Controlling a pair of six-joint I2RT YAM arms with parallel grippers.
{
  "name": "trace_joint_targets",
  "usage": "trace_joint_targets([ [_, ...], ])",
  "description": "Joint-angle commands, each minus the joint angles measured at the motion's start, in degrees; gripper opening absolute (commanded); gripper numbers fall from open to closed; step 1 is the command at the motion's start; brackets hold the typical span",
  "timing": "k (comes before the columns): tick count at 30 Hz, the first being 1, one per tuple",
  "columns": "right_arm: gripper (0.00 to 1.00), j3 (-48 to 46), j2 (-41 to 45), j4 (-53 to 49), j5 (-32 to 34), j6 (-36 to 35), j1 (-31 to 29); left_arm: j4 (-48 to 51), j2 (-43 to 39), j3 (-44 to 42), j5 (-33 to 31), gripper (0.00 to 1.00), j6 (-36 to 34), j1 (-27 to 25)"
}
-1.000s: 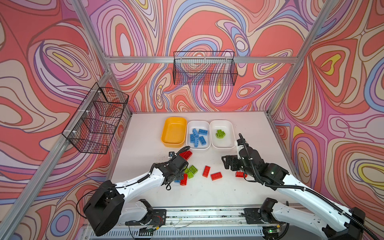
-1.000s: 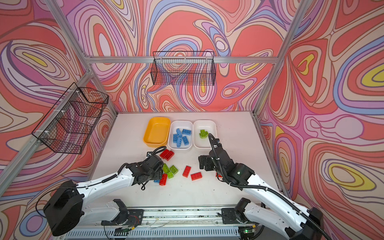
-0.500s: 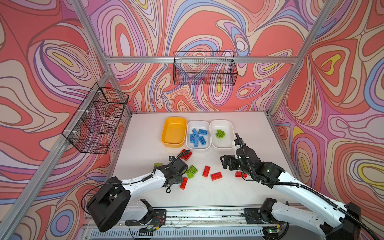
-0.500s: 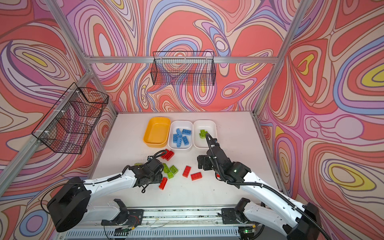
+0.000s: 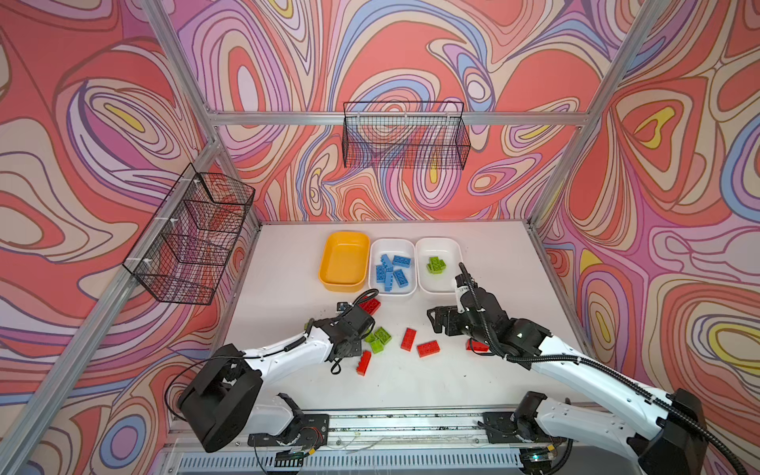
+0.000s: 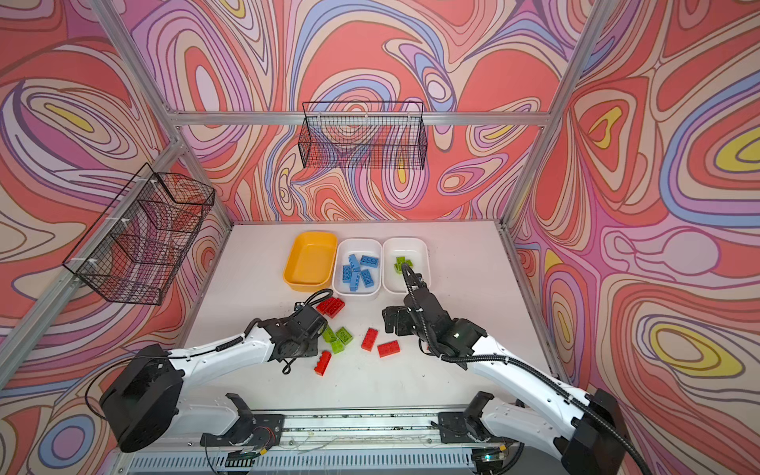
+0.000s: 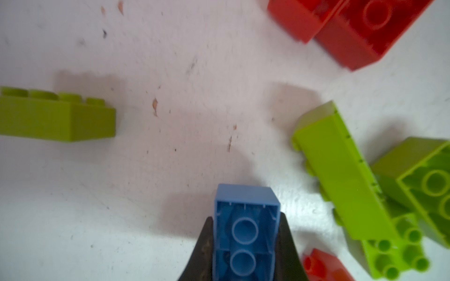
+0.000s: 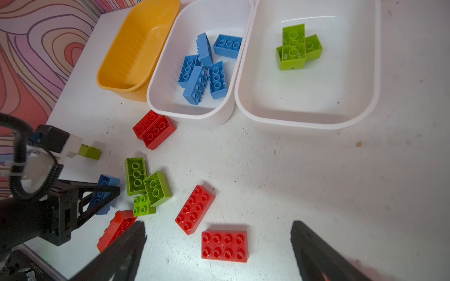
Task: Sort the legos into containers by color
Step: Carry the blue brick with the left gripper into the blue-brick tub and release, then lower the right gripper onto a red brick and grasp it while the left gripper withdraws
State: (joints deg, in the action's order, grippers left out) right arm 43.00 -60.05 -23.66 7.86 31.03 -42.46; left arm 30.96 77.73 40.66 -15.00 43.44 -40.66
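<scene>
The left gripper (image 7: 246, 216) is low over the near left part of the tabletop (image 5: 288, 267). Its jaws pinch a blue brick (image 7: 246, 233) by the long sides, hollow underside towards the wrist camera. I cannot tell whether the brick is clear of the surface.

The right gripper (image 8: 218, 225) hangs near the middle right, jaws spread wide with nothing between them.

At the far middle, three tubs stand side by side. On the left is the yellow-orange tub (image 5: 343, 263). The middle white tub (image 5: 392, 246) holds five blue bricks (image 5: 390, 273). The right white tub (image 5: 437, 283) holds a few lime green bricks (image 5: 435, 265) pressed together.

Two red bricks (image 5: 369, 306) lie touching, just near of the middle tub. A cluster of green bricks (image 5: 380, 338) sits just right of the left gripper, and a single green brick (image 8: 90, 151) lies to its left. More red bricks lie between the arms (image 5: 408, 339) (image 5: 428, 348) (image 5: 364, 362), and one red brick (image 5: 477, 346) is half hidden beneath the right arm.
</scene>
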Motion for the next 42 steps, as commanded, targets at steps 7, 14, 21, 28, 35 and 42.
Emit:
trace_joint_targets([
  [7,0.98,-0.2,-2.4,4.2,-1.0,-0.2,-0.3,5.4,11.3,24.6,-1.7,0.14,-9.2,3.3],
  [14,0.98,0.7,-3.1,4.0,1.7,-1.2,-0.3,7.5,30.8,50.4,2.3,0.15,-13.9,4.9],
  [21,0.98,0.1,-5.9,4.6,2.7,-1.2,-0.2,13.4,48.9,74.6,4.8,0.18,-16.6,6.8],
  [28,0.98,0.8,-9.0,5.3,2.1,-1.0,-0.2,14.1,54.9,81.7,8.1,0.69,-16.6,8.5],
  [35,0.98,2.0,-10.5,4.0,1.4,-0.6,-0.2,6.0,42.6,66.6,7.8,0.88,-15.2,8.5],
  [42,0.98,-1.5,-12.6,4.3,-0.6,2.9,-0.8,-3.4,19.8,37.3,8.3,1.0,-12.3,8.4],
])
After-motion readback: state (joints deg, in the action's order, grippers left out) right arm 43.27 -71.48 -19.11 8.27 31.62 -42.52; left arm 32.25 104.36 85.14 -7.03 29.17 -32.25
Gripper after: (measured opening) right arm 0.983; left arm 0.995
